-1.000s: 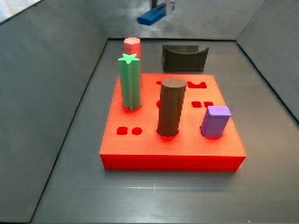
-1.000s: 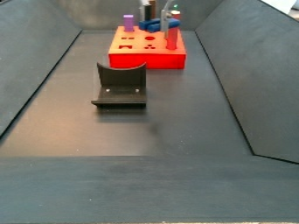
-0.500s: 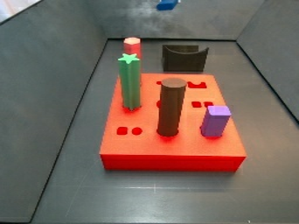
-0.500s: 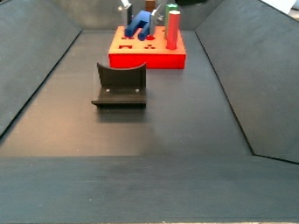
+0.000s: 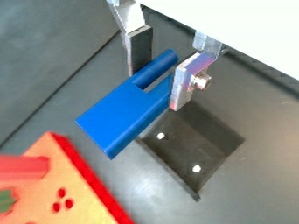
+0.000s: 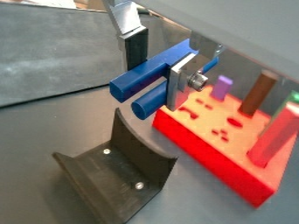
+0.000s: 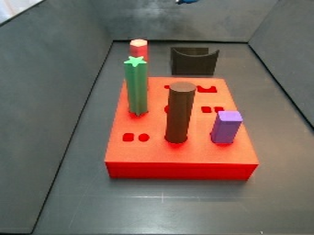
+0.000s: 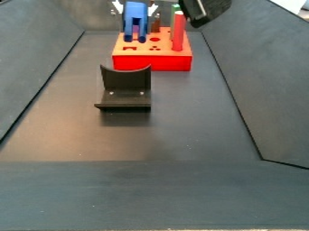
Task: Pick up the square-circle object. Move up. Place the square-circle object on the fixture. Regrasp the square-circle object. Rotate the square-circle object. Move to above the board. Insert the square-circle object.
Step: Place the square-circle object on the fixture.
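Gripper [image 5: 163,74]: raised in the air, silver fingers [image 5: 187,77] clamped on the square-circle object [image 5: 132,107] at its two-pronged end. Object: bright blue; in both wrist views its long axis runs crosswise out from the fingers, boxy body leading in the first, two prongs in the second. Fixture [image 6: 111,175]: dark scooped bracket on the floor, apparently below the held piece, well apart. Board [image 7: 185,138]: red, beside the fixture.
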### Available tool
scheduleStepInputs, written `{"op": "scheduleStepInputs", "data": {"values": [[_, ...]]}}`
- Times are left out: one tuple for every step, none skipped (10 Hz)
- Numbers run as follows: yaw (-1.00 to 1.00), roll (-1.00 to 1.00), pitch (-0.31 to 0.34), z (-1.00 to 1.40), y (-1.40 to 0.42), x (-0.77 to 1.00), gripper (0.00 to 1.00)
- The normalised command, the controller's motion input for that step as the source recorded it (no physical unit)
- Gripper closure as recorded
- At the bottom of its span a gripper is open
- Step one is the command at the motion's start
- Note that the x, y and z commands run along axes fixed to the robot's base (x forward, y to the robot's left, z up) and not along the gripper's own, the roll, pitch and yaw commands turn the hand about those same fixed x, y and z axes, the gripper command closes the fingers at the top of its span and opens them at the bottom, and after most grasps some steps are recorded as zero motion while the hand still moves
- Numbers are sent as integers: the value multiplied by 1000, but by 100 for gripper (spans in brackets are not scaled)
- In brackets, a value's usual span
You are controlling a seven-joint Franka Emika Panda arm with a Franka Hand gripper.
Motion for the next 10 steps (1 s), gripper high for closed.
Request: {"op": "scheduleStepInputs", "data": {"values": [[20,-352,434,-12,51,457,100],[-56,-251,364,-6,32,418,100],[-105,-201,297,-10,36,358,100],[-131,-162,230,-8,42,277,100],[-130,-141,189,-3,43,220,100],[-114,-1000,20,-1000,64,132,100],[-114,-1000,-5,-1000,69,116,100],[-124,-1000,-4,-1000,77,117,100],[-123,-1000,20,-1000,80,129,100],[-123,-1000,30,-1000,85,137,100]]}}
